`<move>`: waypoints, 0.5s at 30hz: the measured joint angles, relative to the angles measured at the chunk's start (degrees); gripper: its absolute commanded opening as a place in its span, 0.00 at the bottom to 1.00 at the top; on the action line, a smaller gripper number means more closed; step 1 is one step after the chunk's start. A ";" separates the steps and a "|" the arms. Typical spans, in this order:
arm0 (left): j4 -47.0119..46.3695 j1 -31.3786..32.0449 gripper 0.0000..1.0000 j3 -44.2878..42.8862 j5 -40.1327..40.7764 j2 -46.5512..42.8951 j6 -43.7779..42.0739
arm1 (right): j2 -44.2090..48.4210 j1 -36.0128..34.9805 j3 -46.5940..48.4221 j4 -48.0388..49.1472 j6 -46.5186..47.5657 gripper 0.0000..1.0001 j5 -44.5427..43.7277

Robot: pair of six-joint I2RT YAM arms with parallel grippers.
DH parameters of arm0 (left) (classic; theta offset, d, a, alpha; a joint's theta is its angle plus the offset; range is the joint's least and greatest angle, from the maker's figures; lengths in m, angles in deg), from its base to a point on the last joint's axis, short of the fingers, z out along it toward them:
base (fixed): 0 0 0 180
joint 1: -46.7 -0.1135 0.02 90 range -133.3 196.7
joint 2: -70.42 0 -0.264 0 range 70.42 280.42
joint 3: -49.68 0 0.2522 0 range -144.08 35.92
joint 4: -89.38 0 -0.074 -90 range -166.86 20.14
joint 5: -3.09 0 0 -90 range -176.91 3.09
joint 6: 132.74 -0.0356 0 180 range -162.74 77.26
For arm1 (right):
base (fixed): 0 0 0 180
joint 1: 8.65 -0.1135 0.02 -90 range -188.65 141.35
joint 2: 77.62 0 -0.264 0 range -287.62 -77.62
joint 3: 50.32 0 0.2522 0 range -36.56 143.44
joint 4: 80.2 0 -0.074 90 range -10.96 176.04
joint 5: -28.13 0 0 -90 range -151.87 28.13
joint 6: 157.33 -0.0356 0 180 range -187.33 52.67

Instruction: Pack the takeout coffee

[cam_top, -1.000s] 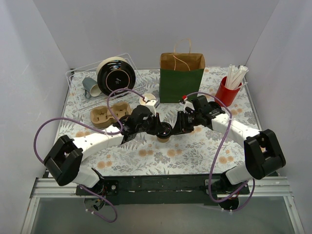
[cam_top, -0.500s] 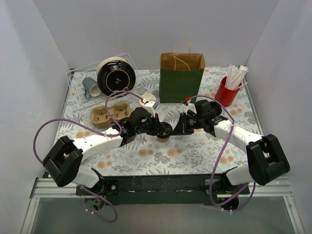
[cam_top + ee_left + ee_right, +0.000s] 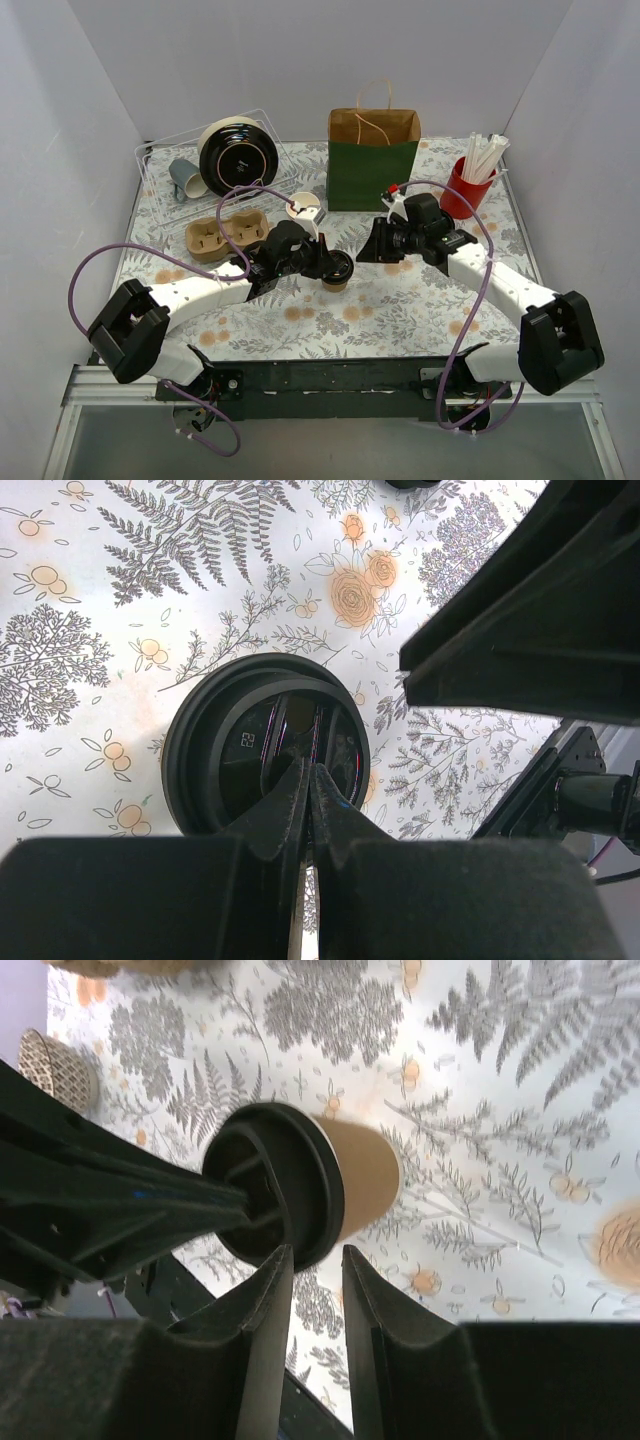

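Little done so far, by the look of it. Finding the takeout coffee [image 3: 337, 272] standing upright on the flower-printed table cover [image 3: 420, 305], near the middle, well in front of the paper bag [image 3: 373, 165] and not inside it. Seeing the lid [image 3: 262, 748] already seated on top, so probably leaving only the lift, the carry and the lowering into the open bag mouth.

Noting the left gripper [image 3: 308, 780] clenched tight on nothing, tips lying over the lid's centre, touching or just above, hard to tell which. Noting the right gripper [image 3: 317, 1257] parted with nothing between the fingers, hanging near the coffee but apart from it.

Reading the coffee's wall as smooth tan kraft paper, slightly tapered; the lid as glossy black plastic, round, with a raised rim and moulded ridges. Judging the bag as stiff paper, green below and brown at the top, with thin cord-like handles.
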 measured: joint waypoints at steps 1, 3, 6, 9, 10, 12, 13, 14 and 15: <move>0.00 0.00 0.00 -0.02 0.00 0.00 -0.09 | -0.42 0.04 1.22 -0.28 0.48 0.36 -0.04; 0.02 0.02 0.00 0.00 -0.02 -0.04 -0.33 | -1.84 0.17 3.58 -0.74 1.40 0.36 0.02; 0.02 0.02 0.00 -0.02 -0.04 -0.04 -0.44 | -4.83 0.22 5.90 -1.09 2.47 0.36 0.09; 0.00 0.02 0.00 -0.02 -0.11 -0.04 -0.55 | -7.21 0.22 6.23 -1.95 3.23 0.35 0.26; 0.00 0.02 0.00 -0.02 -0.13 -0.04 -0.55 | -7.76 0.20 6.23 -2.38 3.30 0.34 0.33; 0.00 0.02 0.00 -0.02 -0.17 -0.02 -0.57 | -8.61 0.20 6.23 -2.54 3.41 0.33 0.50; 0.00 0.02 0.00 -0.02 -0.17 -0.02 -0.57 | -8.83 0.20 6.23 -2.51 3.48 0.33 0.52; 0.00 0.02 0.00 -0.02 -0.17 -0.02 -0.55 | -9.01 0.20 6.23 -2.51 3.50 0.33 0.68; -0.02 0.00 0.00 -0.02 -0.22 -0.02 -0.57 | -9.11 0.20 6.23 -2.51 3.50 0.33 0.94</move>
